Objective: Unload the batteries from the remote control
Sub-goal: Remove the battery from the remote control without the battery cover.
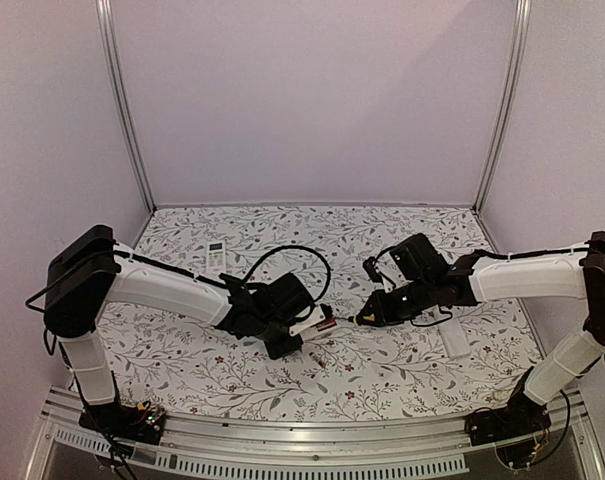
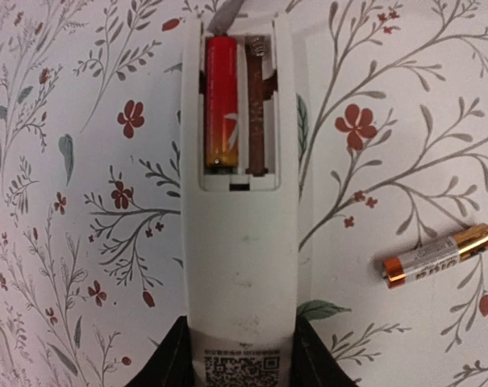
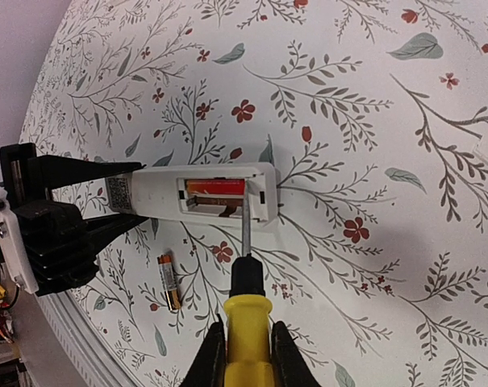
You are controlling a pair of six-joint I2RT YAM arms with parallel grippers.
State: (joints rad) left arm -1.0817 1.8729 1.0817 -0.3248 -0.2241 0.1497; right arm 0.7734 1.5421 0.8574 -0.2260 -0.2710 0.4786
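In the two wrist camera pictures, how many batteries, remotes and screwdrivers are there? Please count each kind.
batteries: 2 (red-orange battery in the compartment, loose battery beside it)
remote: 1
screwdriver: 1
total: 4

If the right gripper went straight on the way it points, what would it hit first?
The screwdriver in the right gripper meets the remote's open battery bay first, beside the red battery, probably.

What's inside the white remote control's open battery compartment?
One red-orange battery lies in one slot of the white remote control; the other slot is empty. A yellow-handled screwdriver hides one corner.
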